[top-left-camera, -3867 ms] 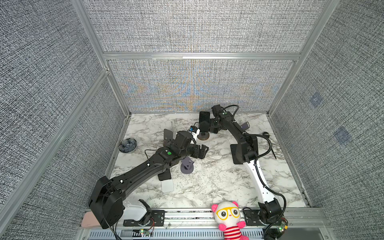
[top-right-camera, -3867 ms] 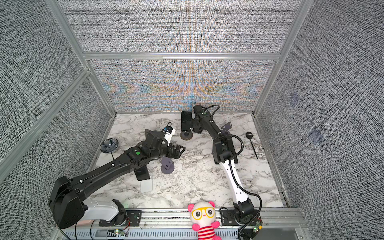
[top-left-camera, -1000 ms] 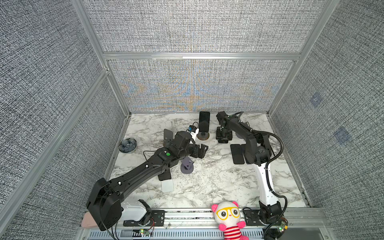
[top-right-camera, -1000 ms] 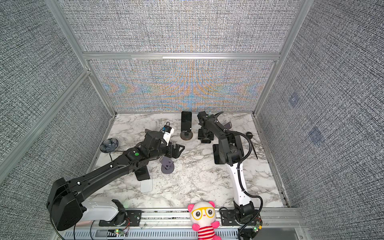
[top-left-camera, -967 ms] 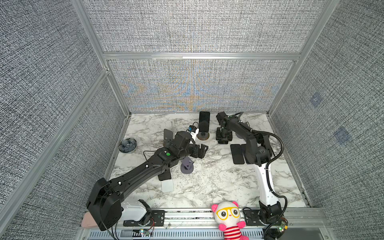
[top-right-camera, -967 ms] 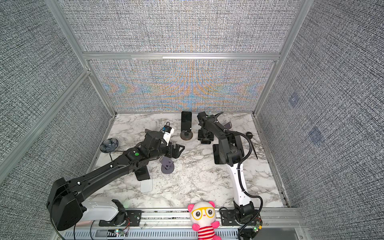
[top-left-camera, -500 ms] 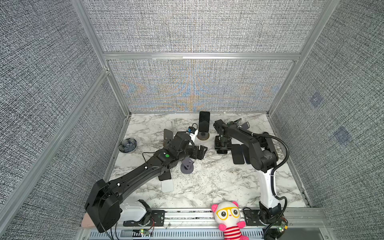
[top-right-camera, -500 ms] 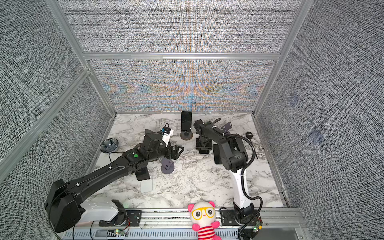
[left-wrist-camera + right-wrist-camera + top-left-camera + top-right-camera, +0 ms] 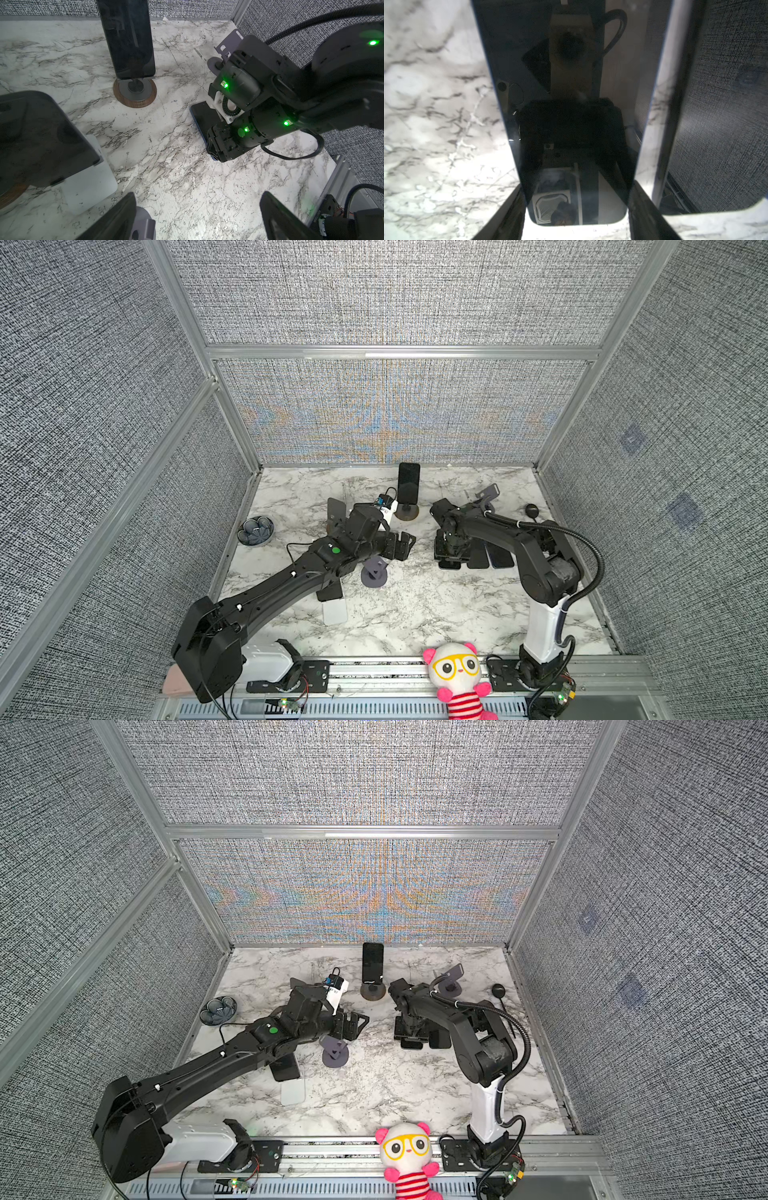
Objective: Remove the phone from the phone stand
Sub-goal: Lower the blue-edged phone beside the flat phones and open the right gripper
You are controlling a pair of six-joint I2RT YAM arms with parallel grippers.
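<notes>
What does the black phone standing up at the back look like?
The phone is a slim black slab with rounded corners and a glossy, dark screen. It stands nearly upright near the back wall, its bottom edge resting on the lip of a stand with a round, wood-rimmed base. Nothing else touches it.

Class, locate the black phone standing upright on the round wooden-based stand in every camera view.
In both top views: black upright phone at back centre, near the rear wall.
Left wrist view: standing before the rear wall.
Right wrist view: not in it.
Shared landmark: round wooden stand base beneath it.
</notes>
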